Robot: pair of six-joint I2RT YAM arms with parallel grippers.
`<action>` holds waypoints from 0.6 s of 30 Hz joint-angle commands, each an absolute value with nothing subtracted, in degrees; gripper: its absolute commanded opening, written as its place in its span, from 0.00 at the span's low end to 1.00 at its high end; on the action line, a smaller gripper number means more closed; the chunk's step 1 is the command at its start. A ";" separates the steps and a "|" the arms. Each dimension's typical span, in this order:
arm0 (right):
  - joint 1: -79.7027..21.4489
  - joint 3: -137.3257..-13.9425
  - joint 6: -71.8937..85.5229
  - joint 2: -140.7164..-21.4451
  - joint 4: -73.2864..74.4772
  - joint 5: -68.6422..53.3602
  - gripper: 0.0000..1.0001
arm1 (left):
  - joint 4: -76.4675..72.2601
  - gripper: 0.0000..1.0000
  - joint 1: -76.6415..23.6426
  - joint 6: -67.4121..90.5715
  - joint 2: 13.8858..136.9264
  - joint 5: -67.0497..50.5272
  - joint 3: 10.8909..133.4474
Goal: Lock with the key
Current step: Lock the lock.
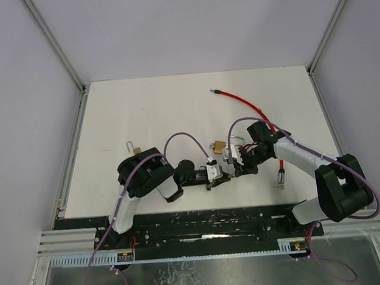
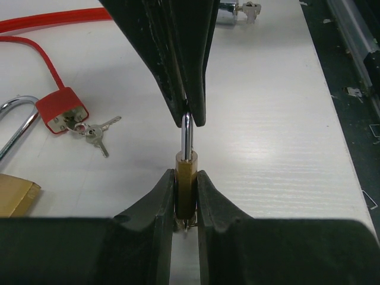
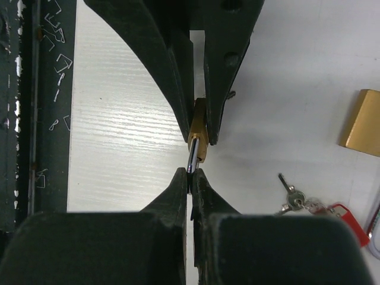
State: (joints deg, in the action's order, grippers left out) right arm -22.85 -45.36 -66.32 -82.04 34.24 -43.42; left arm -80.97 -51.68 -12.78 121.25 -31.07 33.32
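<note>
1. The small brass padlock is held above the white table, midway between the two arms. The left end effector is clenched on its body, and the right end effector is pinched tight on the top of its steel shackle.
2. The pinch on the shackle is thin, bare metal between narrow tips. In my judgement, any pull off the shackle's own line could let it slide out, leaving the lock swinging in the left grasp.
3. The body is held only by its flat sides. A twist from the other arm could turn it between the pads or drop it onto the table.
4. If the arms press together out of line, the shackle leg may miss its hole and jam instead of seating.
5. The small silver keys lie on the table by a red padlock, apart from the lock. Both end effectors are busy, so one must let go to fetch them — probably the likeliest moment for a fall. I cannot tell whether a key already sits in the lock.
6. A larger brass padlock lies near the keys — a low reach for them could knock it.
</note>
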 commanded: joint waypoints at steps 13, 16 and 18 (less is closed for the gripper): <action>-22.73 -48.12 -61.12 -82.50 28.71 -48.83 0.00 | -77.61 0.00 -53.51 -10.77 127.90 -31.10 41.72; -19.99 -47.88 -61.54 -81.24 28.79 -49.85 0.00 | -76.93 0.00 -53.44 -10.69 128.05 -31.32 42.30; -19.23 -47.80 -62.88 -79.80 29.57 -49.88 0.00 | -76.91 0.00 -53.65 -9.98 128.58 -31.97 43.10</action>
State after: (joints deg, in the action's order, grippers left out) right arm -19.46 -46.35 -63.37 -80.75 35.29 -39.48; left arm -81.30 -51.48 -10.76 125.71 -31.81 39.97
